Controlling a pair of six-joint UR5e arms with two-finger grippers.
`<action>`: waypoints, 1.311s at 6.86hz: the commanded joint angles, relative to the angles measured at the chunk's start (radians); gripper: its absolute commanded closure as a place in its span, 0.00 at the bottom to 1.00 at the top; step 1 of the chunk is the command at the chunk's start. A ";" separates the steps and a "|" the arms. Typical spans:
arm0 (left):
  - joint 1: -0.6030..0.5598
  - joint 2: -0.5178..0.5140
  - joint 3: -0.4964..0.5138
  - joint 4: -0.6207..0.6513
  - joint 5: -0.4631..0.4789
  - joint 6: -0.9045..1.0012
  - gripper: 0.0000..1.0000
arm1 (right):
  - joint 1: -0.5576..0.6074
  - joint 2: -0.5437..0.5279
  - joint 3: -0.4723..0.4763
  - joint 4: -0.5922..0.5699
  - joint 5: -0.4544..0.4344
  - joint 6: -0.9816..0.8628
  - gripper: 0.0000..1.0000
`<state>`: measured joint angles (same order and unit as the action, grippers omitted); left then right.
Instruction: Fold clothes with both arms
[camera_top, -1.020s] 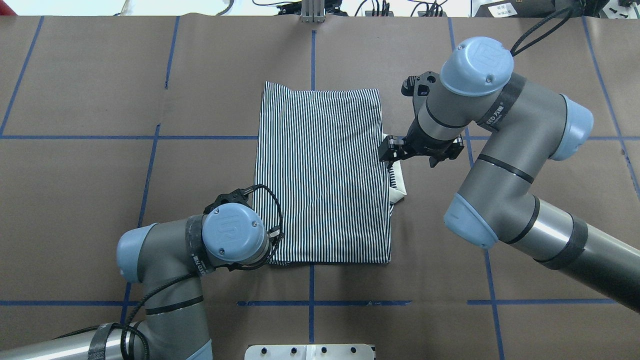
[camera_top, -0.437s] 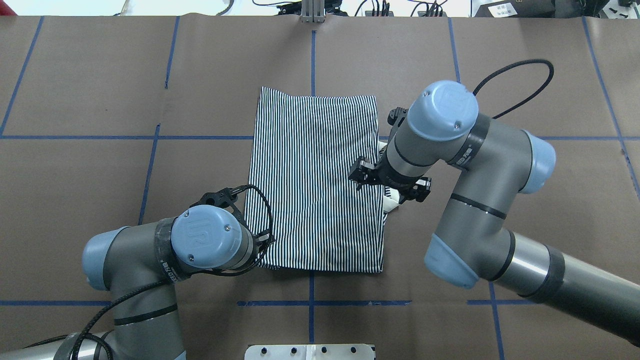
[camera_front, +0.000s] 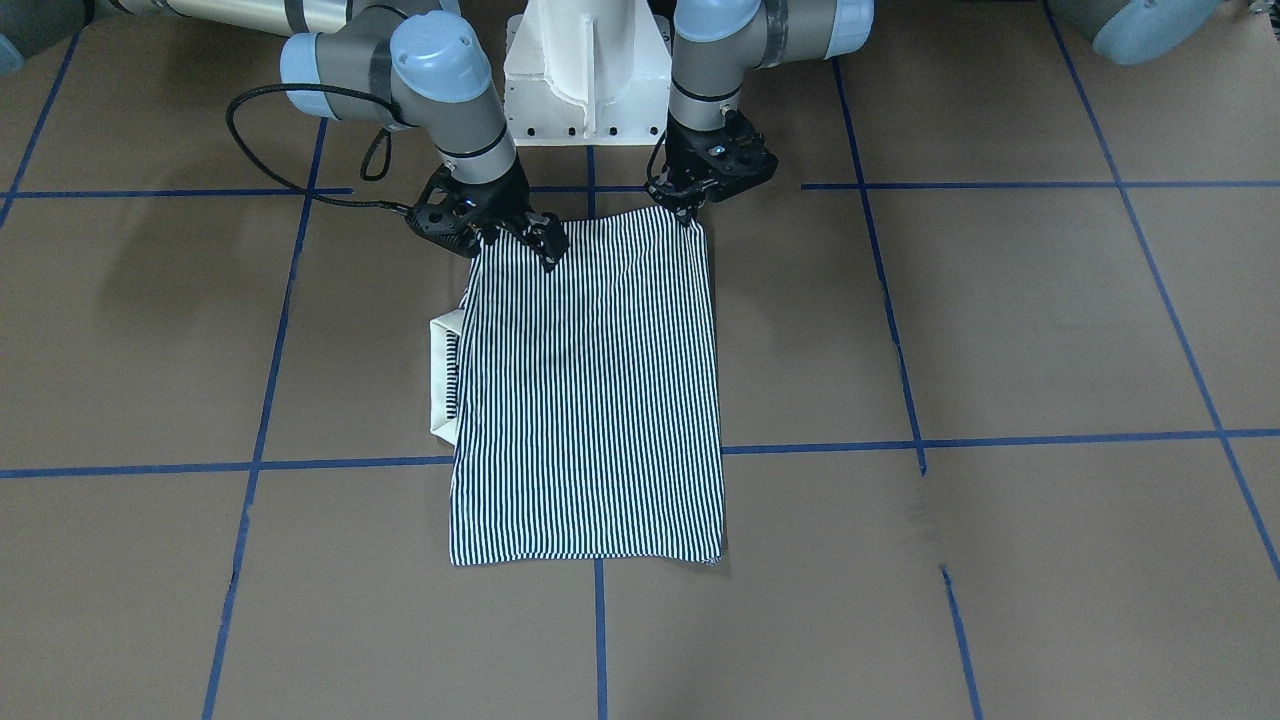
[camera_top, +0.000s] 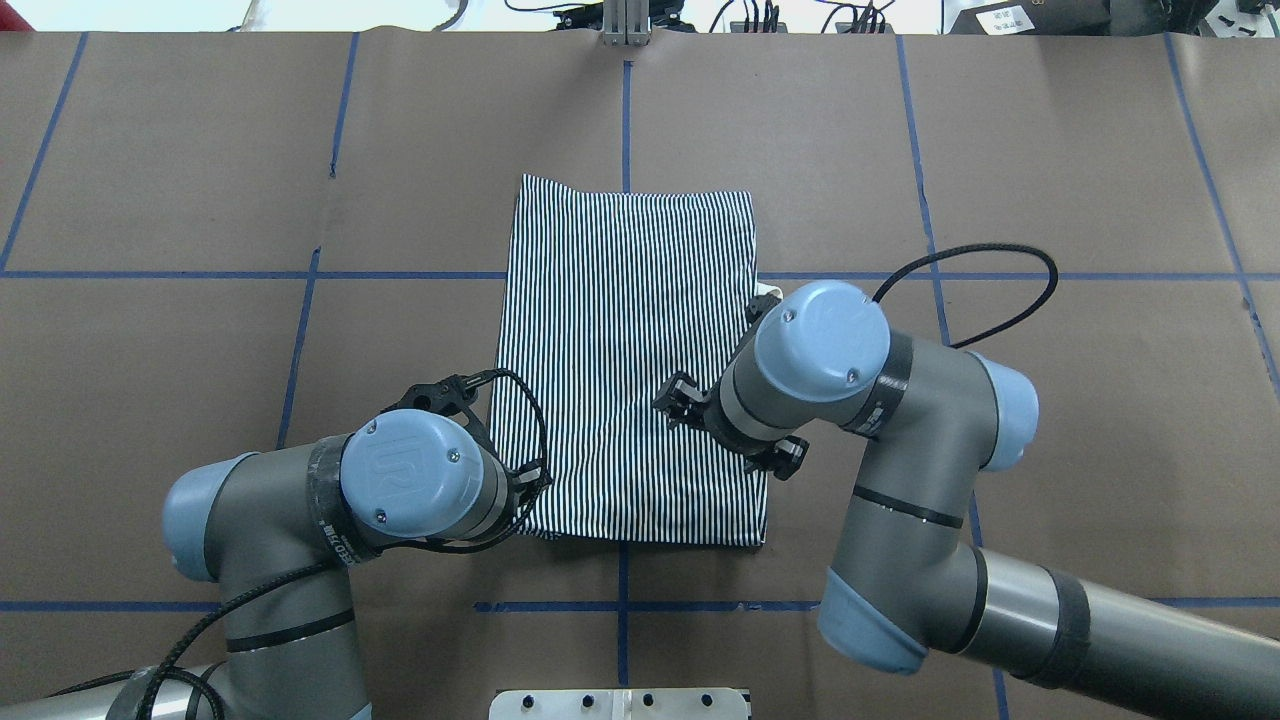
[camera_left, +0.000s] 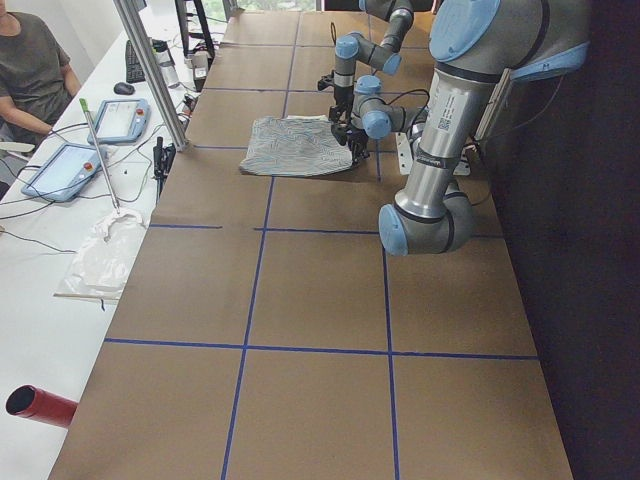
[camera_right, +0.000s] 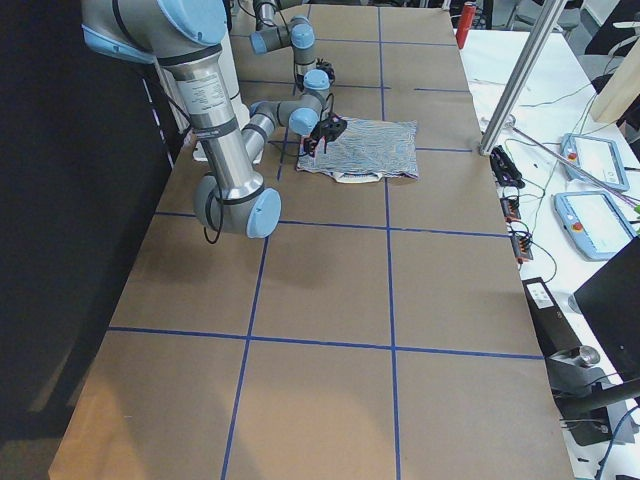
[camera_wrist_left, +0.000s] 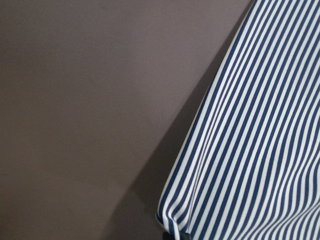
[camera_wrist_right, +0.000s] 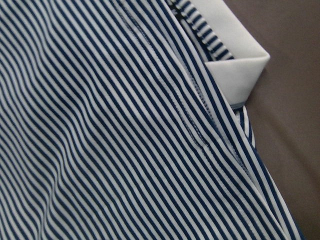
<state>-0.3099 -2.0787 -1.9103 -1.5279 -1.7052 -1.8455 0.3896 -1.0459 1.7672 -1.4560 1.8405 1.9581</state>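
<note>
- the shirt (camera_top: 630, 330) lies flat in the middle of the table (camera_top: 200, 200), already narrowed to a long strip. taking 12 o'clock as away from the robot in the overhead view, its long axis runs from 12 to 6.
- its collar (camera_front: 440, 375) pokes out from under the long edge on the 3 o'clock side.
- the left gripper (camera_front: 688, 212) sits at the strip's 7 o'clock corner. its wrist camera shows that corner raised off the paper with a shadow under it and drawn in to the fingertips, so you can take it as closed on the fabric.
- the right gripper (camera_front: 548, 255) is over the fabric, just inside the 3 o'clock edge and toward the near end. its fingers are wide apart, and they hold nothing.
- your next move likely turns on the free 5 o'clock corner. it lies toward 5 o'clock from the right gripper, which is the nearer one. once both near corners are held, the fold would run toward 12.
</note>
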 joint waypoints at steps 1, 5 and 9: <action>0.002 -0.006 -0.001 0.000 -0.001 0.000 1.00 | -0.029 -0.002 -0.008 -0.096 -0.014 0.062 0.00; 0.000 -0.004 0.001 0.000 -0.002 0.000 1.00 | -0.029 0.007 -0.032 -0.101 -0.058 -0.088 0.00; 0.000 -0.003 0.001 0.000 -0.001 0.000 1.00 | -0.028 0.004 -0.038 -0.095 -0.047 -0.171 0.00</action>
<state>-0.3098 -2.0818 -1.9098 -1.5278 -1.7060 -1.8454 0.3617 -1.0414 1.7312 -1.5531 1.7930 1.8061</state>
